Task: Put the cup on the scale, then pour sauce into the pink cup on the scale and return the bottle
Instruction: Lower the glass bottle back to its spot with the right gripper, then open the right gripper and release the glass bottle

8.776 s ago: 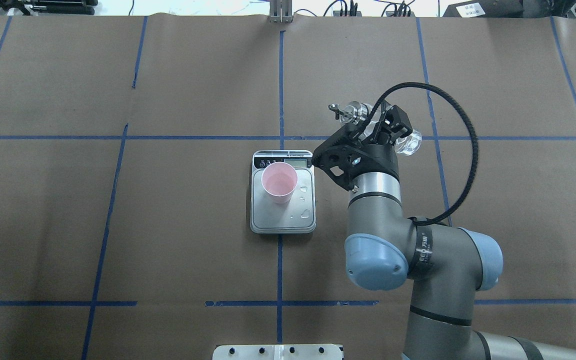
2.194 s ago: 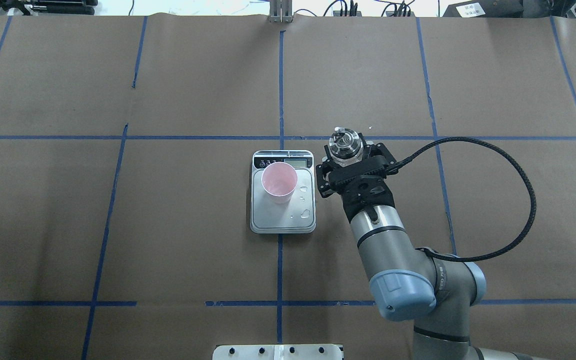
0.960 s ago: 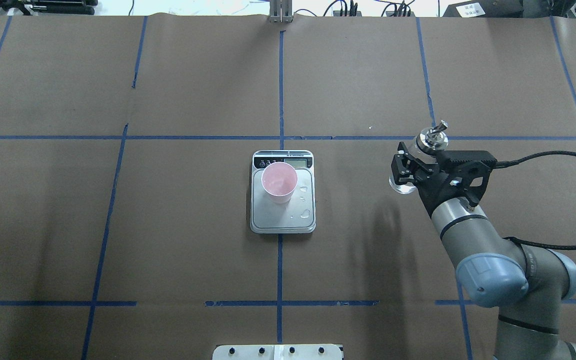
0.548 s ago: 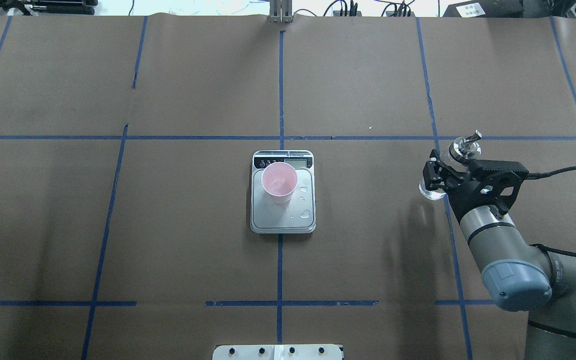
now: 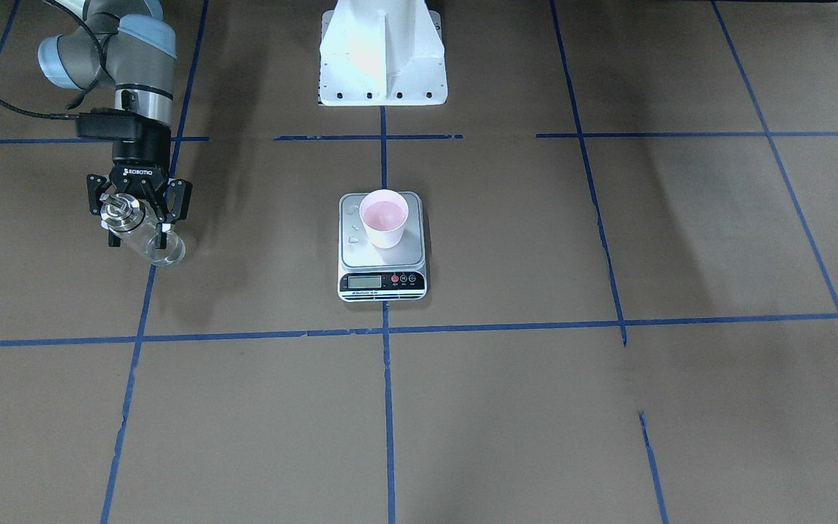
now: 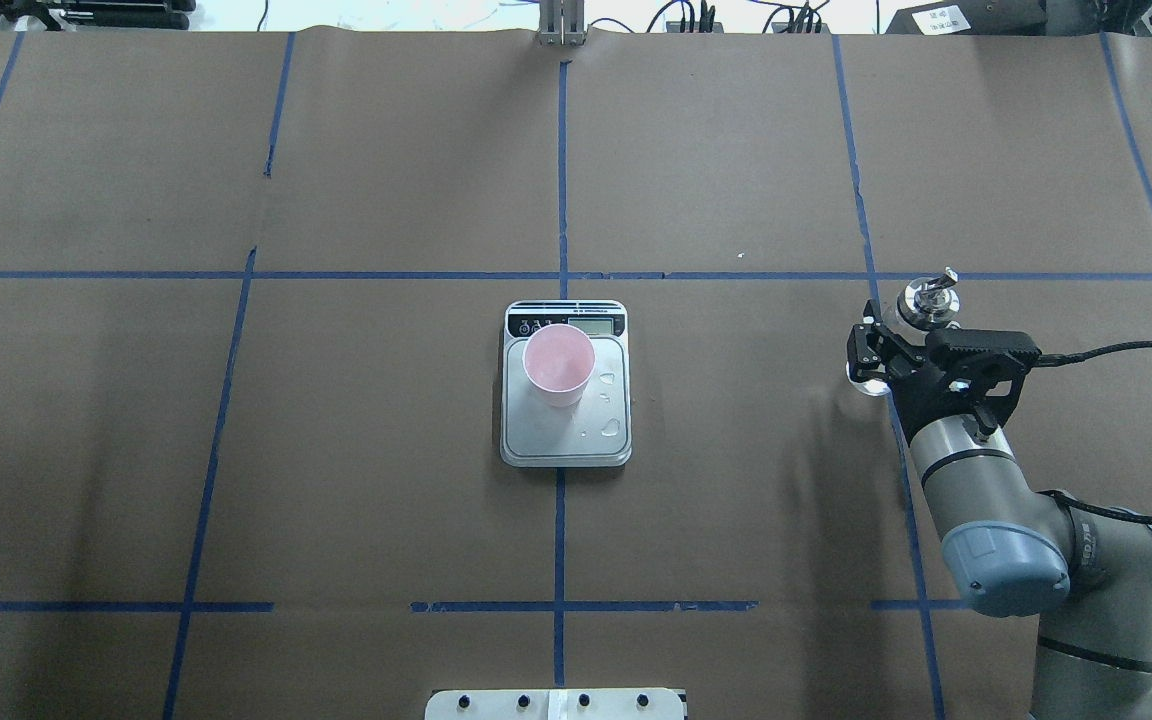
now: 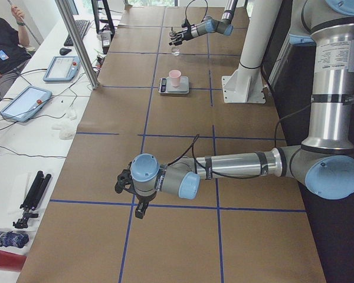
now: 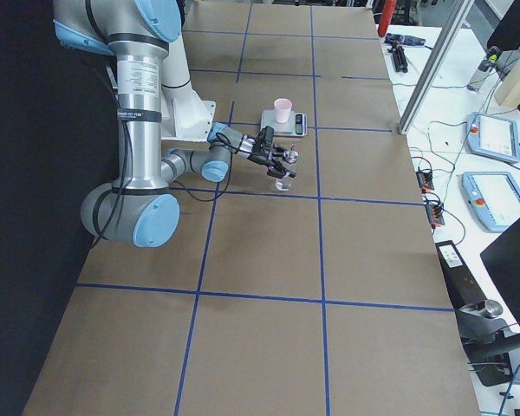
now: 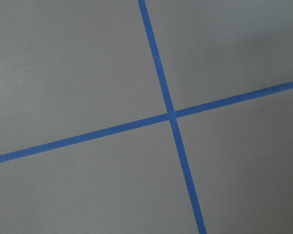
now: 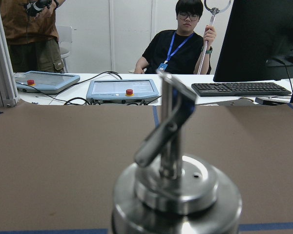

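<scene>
The pale pink cup (image 6: 558,362) stands upright on the scale (image 6: 566,440), also in the front view, cup (image 5: 384,217) on scale (image 5: 410,251). The cup holds some clear liquid; drops (image 6: 612,427) lie on the platform. My right gripper (image 6: 886,345) is shut on the clear glass bottle (image 6: 924,300), upright, far right of the scale, low over the table; whether its base touches I cannot tell. The front view shows gripper (image 5: 139,222) and bottle (image 5: 153,244). Its silver cap and spout (image 10: 176,185) fill the right wrist view. My left gripper (image 7: 127,183) hangs over the table's far left; open or shut, I cannot tell.
The white arm mount (image 5: 382,58) stands in front of the scale. Blue tape lines (image 9: 171,116) cross the brown table. Operators (image 10: 183,46), tablets (image 10: 122,90) and a keyboard (image 10: 239,88) are beyond the table's far edge.
My right arm carried the bottle from beside the scale out to the right, stood it upright and brought it lower. The cup and scale have not moved.
</scene>
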Controlling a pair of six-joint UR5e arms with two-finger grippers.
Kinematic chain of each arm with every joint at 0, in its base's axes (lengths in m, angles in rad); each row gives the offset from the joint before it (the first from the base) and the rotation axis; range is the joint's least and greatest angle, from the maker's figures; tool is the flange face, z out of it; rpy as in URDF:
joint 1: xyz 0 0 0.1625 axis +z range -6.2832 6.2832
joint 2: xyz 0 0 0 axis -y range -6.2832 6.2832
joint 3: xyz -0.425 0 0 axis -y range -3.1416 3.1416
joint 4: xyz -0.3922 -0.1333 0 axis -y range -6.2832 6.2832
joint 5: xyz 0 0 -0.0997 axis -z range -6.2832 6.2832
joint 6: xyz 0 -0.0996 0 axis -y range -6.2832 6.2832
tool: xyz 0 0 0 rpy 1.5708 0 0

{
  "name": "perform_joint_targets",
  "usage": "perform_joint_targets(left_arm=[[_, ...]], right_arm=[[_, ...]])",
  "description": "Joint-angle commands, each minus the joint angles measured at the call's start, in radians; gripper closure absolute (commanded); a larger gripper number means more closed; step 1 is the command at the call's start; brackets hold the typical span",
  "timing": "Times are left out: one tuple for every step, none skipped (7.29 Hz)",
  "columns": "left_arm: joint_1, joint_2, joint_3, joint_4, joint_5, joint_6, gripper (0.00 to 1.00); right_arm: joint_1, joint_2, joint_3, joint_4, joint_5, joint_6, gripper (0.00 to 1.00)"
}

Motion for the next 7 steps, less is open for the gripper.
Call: perform_joint_targets(left_arm=[[0.000,0.000,0.000,0.000,0.000,0.000,0.00],[0.000,0.000,0.000,0.000,0.000,0.000,0.00],[0.000,0.000,0.000,0.000,0.000,0.000,0.00],[0.000,0.000,0.000,0.000,0.000,0.000,0.00],[0.000,0.000,0.000,0.000,0.000,0.000,0.00],[0.000,0.000,0.000,0.000,0.000,0.000,0.00],[0.002,0.000,0.000,0.000,0.000,0.000,0.00]], right_arm=[[-0.002,0.005,-0.018,0.001,-0.010,0.006,1.00],[-0.002,0.004,-0.026,0.001,-0.010,0.009,0.78],[-0.002,0.005,-0.029,0.001,-0.010,0.009,0.77],[-0.004,0.005,-0.029,0.001,-0.010,0.010,0.71],[-0.004,0.005,-0.029,0.001,-0.008,0.007,0.70],[-0.005,0.005,-0.029,0.001,-0.008,0.006,0.50],[-0.005,0.005,-0.030,0.001,-0.008,0.003,0.47]])
